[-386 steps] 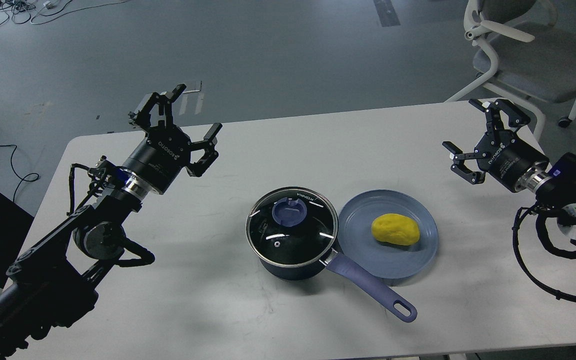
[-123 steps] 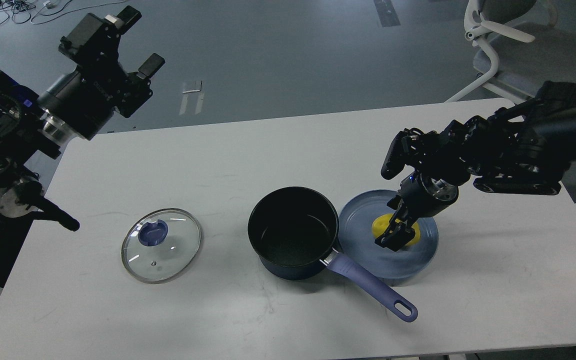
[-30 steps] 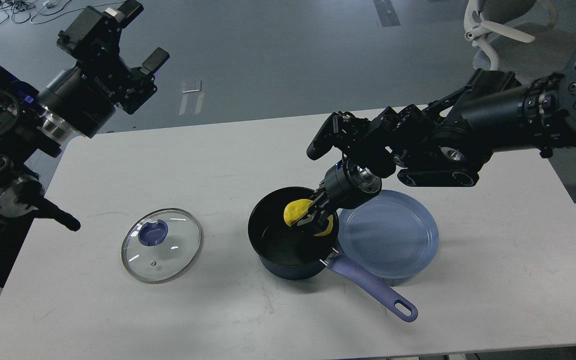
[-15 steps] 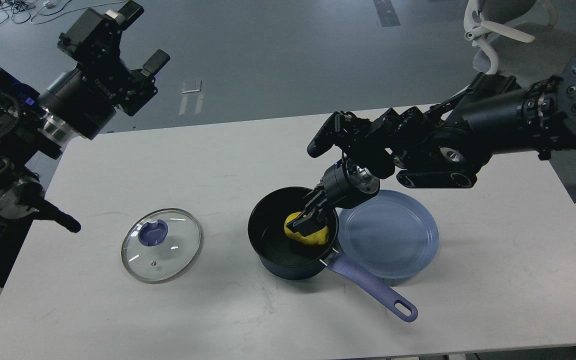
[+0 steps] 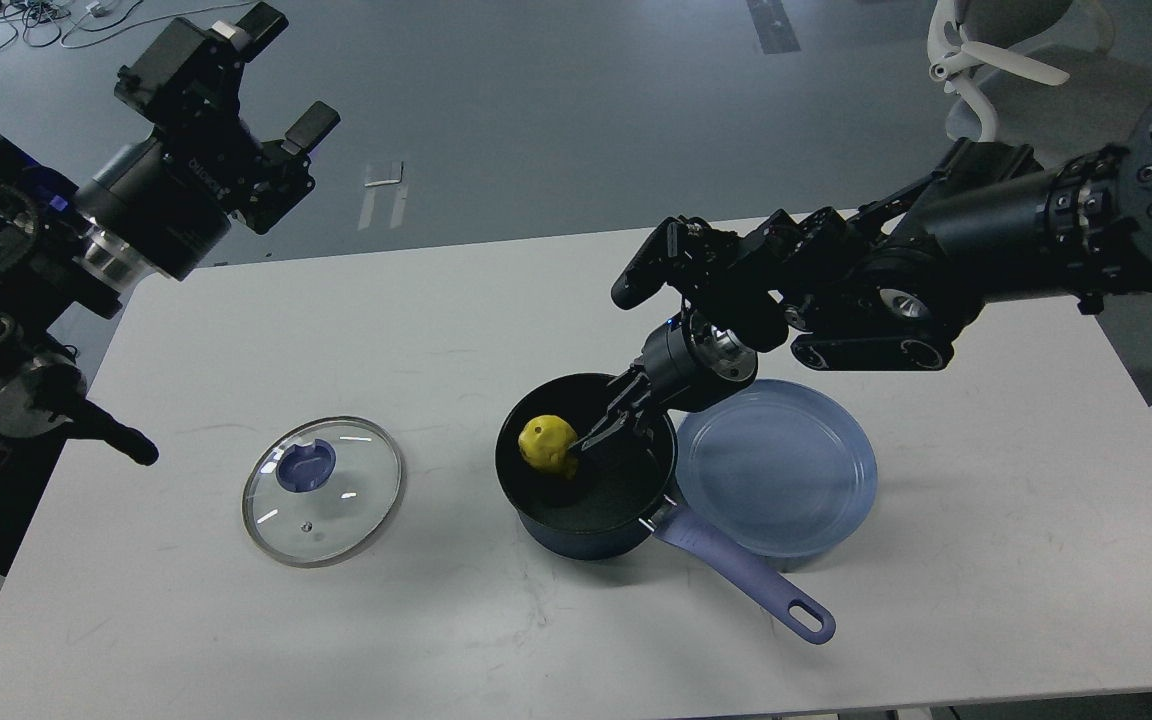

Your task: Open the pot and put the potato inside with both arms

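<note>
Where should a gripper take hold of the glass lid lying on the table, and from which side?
By the blue knob on top of the glass lid, coming straight down from above. The lid lies flat on the table with the knob up, and its thin rim sits flush, leaving probably little for fingers to get under.

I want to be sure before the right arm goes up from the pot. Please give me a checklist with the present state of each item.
1. Potato inside pot: ok.
2. Right gripper let go of potato: ok, fingers look spread.
3. Lid off, flat on table: ok.
4. Plate bare: ok.
5. Left gripper away from pot: ok.
6. Gripper clear of pot rim: cannot tell.
</note>
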Motion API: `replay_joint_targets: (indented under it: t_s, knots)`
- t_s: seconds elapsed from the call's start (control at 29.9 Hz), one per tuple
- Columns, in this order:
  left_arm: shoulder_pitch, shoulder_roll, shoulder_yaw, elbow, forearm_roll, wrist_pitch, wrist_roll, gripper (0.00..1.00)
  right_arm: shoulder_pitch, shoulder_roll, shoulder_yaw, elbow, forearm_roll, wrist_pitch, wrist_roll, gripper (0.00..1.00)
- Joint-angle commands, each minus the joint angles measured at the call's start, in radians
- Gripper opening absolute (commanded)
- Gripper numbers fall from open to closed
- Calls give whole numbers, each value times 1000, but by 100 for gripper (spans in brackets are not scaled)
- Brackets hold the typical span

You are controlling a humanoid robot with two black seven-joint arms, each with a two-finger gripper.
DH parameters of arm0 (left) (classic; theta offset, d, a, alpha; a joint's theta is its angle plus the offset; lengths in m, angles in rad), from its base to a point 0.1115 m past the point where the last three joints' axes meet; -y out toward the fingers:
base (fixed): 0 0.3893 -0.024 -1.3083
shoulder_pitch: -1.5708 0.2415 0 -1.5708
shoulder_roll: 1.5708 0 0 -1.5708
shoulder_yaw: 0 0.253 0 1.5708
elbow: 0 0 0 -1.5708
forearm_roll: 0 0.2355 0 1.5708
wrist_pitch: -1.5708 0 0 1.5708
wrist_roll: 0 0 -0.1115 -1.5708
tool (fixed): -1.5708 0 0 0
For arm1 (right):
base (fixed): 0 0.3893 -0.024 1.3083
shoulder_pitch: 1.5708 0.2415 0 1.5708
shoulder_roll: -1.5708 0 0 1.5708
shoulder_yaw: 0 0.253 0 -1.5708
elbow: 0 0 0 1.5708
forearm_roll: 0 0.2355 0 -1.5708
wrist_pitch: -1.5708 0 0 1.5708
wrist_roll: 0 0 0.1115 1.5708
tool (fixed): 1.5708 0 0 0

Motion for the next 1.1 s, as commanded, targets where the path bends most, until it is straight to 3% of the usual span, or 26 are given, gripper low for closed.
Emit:
replay_joint_targets:
  t_s: [0.0, 0.07, 0.43, 0.57, 0.84, 1.07]
  knots:
    - [0, 0, 0, 0, 1, -3, 0, 98, 32, 0, 11, 7, 24, 1, 0, 90]
    - [0, 0, 0, 0, 1, -3, 0, 98, 44, -17, 36, 19, 30, 2, 0, 90]
    - [32, -3, -14, -1, 1, -5, -1, 98, 14, -463, 212, 120, 191, 13, 0, 93]
    - [35, -15, -14, -1, 1, -5, -1, 98, -115, -587, 356, 120, 327, 15, 0, 95]
    - [46, -38, -15, 0, 0, -5, -4, 98, -440, -695, 690, 94, 611, 8, 0, 95]
    - [112, -107, -69, 6, -4, -5, -4, 98, -692, -696, 958, 42, 850, 7, 0, 96]
